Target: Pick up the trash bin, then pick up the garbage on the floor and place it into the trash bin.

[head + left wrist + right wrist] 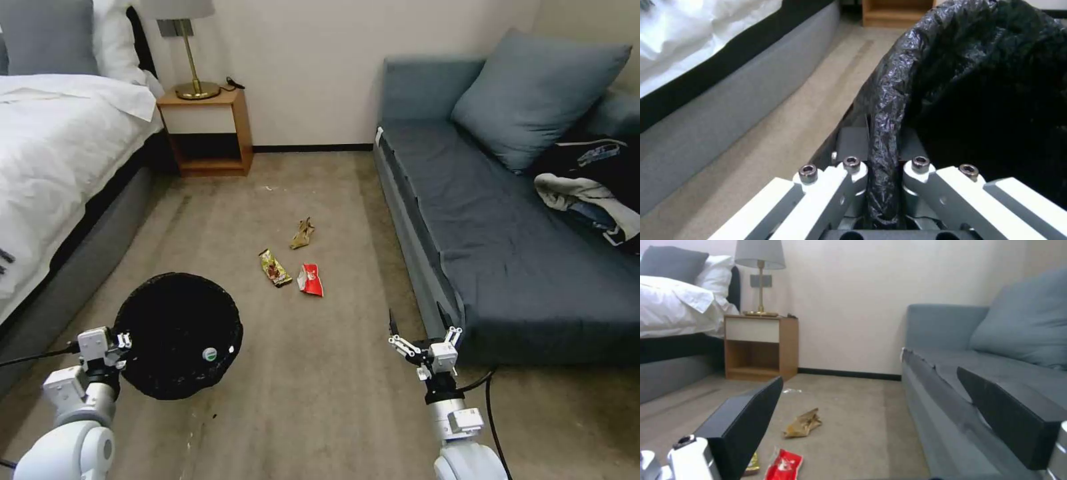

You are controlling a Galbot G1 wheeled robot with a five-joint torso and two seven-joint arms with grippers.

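Observation:
The trash bin (pixel 177 333), lined with a crinkly black bag, hangs at my left, and my left gripper (pixel 123 343) is shut on its rim. In the left wrist view the fingers (pixel 849 181) pinch the bag-covered rim of the trash bin (pixel 996 83). A green-and-white bit of the bottle (pixel 210 354) shows inside the bin. On the carpet ahead lie a tan wrapper (pixel 303 234), a yellow-brown wrapper (pixel 274 267) and a red wrapper (pixel 311 279). My right gripper (pixel 417 319) hangs open and holds nothing, to the right of and nearer than the wrappers, beside the sofa front. Its wrist view shows the tan wrapper (pixel 803 424) and red wrapper (pixel 783 465).
A grey-blue sofa (pixel 520 253) with a cushion and clothes runs along the right. A bed (pixel 60 153) lines the left. A wooden nightstand (pixel 207 133) with a lamp stands at the far wall. Open carpet lies between bed and sofa.

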